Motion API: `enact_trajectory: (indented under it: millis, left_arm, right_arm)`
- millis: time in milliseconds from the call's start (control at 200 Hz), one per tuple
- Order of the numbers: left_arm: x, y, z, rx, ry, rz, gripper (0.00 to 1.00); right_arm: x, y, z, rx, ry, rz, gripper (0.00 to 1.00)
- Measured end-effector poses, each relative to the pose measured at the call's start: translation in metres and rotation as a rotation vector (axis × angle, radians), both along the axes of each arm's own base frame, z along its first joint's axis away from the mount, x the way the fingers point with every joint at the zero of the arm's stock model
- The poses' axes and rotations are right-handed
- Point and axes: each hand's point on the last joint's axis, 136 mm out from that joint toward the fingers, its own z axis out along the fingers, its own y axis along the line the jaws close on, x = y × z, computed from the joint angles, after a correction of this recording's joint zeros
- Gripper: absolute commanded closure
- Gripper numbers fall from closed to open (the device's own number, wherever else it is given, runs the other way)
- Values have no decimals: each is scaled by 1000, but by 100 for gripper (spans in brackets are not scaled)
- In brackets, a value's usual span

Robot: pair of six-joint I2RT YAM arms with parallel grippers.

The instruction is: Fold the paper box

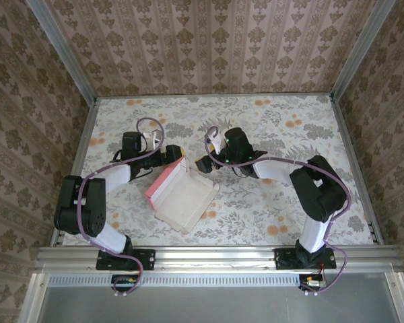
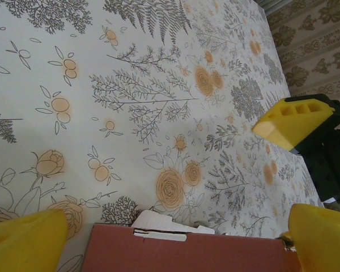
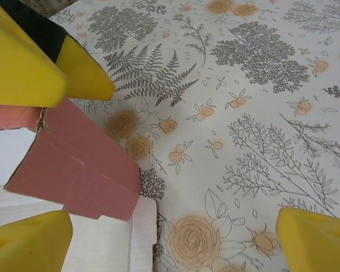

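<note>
The left gripper point(image 2: 177, 232) has its yellow fingers point(image 2: 27, 241) spread wide, one at each lower corner of its wrist view, and they clamp nothing. Between them, along the bottom edge, runs a pink outer wall of the paper box point(image 2: 187, 254), with a ragged whitish tab point(image 2: 164, 222) poking up behind it. Beyond the wall lies the flowered table point(image 2: 130, 85), and a yellow fingertip of the other arm hangs at the right of that view.

The right gripper point(image 3: 175, 220) is open too, with its fingers point(image 3: 29, 243) far apart. The lower-left one hangs over the pale inner side of the box, and the lower-right one over bare table. A pink flap point(image 3: 79, 164) slants up just beside the lower-left finger (whether they touch, I cannot tell). The left gripper's yellow fingertips sit just above the flap at the upper left.

From above, the box lies open side up near the middle of the table, between the two arms and skewed to the table's edges. Its pink wall stands raised on the far-left side, and the whitish floor spreads toward the near edge. The left gripper is at that pink wall and the right gripper is at the box's far corner, so the two are near each other.
</note>
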Motion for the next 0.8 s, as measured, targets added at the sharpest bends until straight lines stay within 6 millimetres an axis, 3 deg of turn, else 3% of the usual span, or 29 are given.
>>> enact_trajectory:
  millis: [350, 800]
  left_arm:
    - [0, 0, 0, 0, 0, 0, 0]
    - [-2, -2, 1, -9, 10, -15, 0]
  right_arm:
    - [-6, 23, -9, -1, -3, 55, 25]
    - [-4, 52, -4, 8, -39, 84, 36]
